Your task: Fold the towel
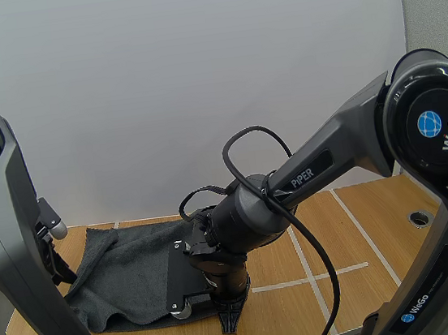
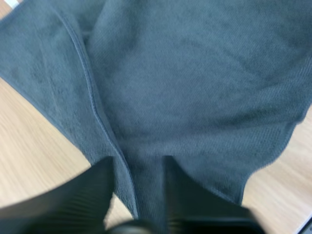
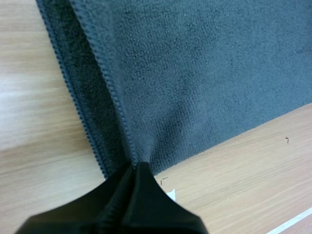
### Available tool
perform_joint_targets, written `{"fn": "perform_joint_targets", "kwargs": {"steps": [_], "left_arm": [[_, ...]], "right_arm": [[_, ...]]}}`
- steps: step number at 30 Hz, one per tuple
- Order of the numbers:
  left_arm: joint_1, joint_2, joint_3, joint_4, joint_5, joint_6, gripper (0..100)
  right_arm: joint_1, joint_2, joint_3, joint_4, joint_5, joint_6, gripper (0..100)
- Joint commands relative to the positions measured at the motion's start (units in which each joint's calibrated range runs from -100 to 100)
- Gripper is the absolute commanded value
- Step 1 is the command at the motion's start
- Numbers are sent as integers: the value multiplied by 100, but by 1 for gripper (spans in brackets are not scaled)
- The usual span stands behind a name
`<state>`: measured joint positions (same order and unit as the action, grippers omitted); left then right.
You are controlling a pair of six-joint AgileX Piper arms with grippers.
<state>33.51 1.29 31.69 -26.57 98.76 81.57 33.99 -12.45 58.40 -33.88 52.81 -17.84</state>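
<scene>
— Light?
— Bright and even, from overhead. The plain white screen (image 1: 197, 81) is flatly lit, and the glossy black right arm (image 1: 344, 148) carries a soft sheen.
— Shadows?
— Soft ones only, thin along the edge of the dark grey terry towel (image 1: 130, 269) on the pale wooden desk (image 1: 363, 232).
— Glare?
— In the right wrist view the wood beside the towel's hem washes out pale. The high view bows at its sides.

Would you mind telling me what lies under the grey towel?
The wooden table shows around the towel. Near the right gripper, a second towel layer peeks from beneath the top one. Anything under the middle is covered.
</scene>
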Motion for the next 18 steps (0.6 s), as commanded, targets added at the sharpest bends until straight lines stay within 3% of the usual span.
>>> {"fn": "perform_joint_targets", "kwargs": {"steps": [1, 2, 4, 11, 18], "left_arm": [[-22, -61, 295, -272, 124, 235, 6], [-22, -61, 405, -272, 124, 364, 0], [-22, -61, 602, -272, 124, 448, 0], [-230, 53, 1018, -90, 124, 432, 0], [-230, 521, 1018, 408, 124, 154, 0]], "right_arm": [[6, -88, 22, -54, 133, 29, 0], [6, -88, 22, -54, 133, 29, 0], [6, -88, 22, -54, 133, 29, 0], [6, -88, 22, -54, 133, 29, 0], [6, -88, 22, -54, 236, 29, 0]]}}
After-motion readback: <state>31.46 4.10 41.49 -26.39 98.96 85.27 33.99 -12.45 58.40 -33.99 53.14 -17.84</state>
